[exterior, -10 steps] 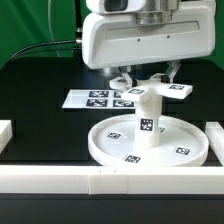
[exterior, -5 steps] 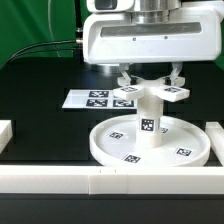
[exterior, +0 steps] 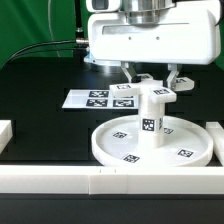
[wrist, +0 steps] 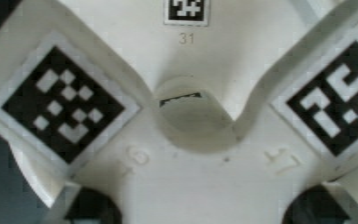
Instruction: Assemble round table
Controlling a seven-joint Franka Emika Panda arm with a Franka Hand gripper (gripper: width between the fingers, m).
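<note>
The large round rimmed disc (exterior: 118,150) lies on the black table. The short thick post (exterior: 150,122) stands upright at its middle. The four-armed cross piece (exterior: 152,92) sits level on top of the post. My gripper (exterior: 150,80) is straight above it, with one finger on each side, shut on the cross piece. In the wrist view the cross piece (wrist: 194,120) fills the picture with its tagged arms. The gripper (wrist: 215,203) shows only as dark fingertips (wrist: 91,205) at the two corners beside it.
The marker board (exterior: 95,98) lies flat behind the disc, towards the exterior view's left. Long white border blocks run along the front (exterior: 100,182), the left (exterior: 5,130) and the right (exterior: 214,135). A green backdrop stands behind the table.
The gripper and cross piece have stayed centred over the post. The cross piece has turned and now lies level.
</note>
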